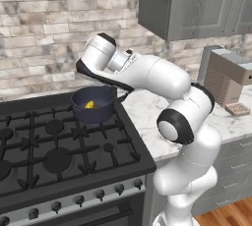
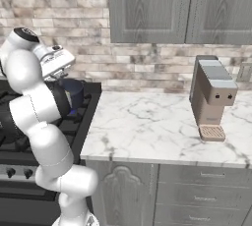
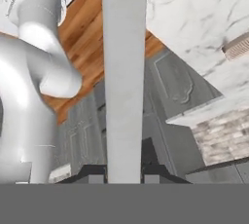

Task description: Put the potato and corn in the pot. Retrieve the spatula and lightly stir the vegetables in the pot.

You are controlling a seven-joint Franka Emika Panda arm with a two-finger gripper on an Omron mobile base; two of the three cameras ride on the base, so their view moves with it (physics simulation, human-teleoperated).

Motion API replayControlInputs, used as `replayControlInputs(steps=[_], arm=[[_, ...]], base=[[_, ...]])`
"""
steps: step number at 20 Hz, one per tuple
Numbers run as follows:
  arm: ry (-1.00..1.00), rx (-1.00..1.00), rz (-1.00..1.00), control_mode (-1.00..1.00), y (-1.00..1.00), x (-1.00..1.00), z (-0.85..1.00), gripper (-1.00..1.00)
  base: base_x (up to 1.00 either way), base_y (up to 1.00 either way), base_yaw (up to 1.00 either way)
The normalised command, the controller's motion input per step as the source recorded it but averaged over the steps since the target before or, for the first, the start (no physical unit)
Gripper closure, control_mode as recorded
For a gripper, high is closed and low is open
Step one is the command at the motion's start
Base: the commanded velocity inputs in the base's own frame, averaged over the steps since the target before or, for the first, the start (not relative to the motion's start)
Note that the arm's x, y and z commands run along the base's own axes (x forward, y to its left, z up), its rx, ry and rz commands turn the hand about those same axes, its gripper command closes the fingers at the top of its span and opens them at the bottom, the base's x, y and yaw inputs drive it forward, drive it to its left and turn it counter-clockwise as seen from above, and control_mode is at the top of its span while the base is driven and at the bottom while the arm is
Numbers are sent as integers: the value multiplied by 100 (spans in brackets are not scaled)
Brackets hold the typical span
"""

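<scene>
The dark blue-grey pot (image 1: pixel 93 106) stands on the stove's back right burner and also shows behind my arm (image 2: pixel 75 92). The yellow corn (image 1: pixel 89 104) lies inside it. The potato is hidden. My hand (image 1: pixel 121 61) hangs just above the pot's right rim. In the hand view my gripper (image 3: pixel 124 173) is shut on the spatula (image 3: pixel 124 72), whose grey handle runs straight up between the fingertips (image 3: pixel 150 168). A black part of my arm (image 1: pixel 104 79) stretches under the hand, over the pot's far rim.
The black gas stove (image 1: pixel 59 156) has knobs along its front edge. A marble counter (image 2: pixel 147 122) runs to the right and carries a coffee machine (image 2: pixel 212 95). Grey wall cabinets (image 1: pixel 197 4) hang overhead against the brick wall.
</scene>
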Motion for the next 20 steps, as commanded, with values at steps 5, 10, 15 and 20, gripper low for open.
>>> replayControlInputs(steps=[5,10,15,20], arm=[[5,-10,0,-100,14,24,-2,100],[10,-23,0,-100,51,37,-38,100],[0,-2,0,-100,0,-7,0,100],[-11,10,0,-100,-21,-29,18,100]], base=[[0,0,0],[0,0,0],[0,0,0],[0,0,0]])
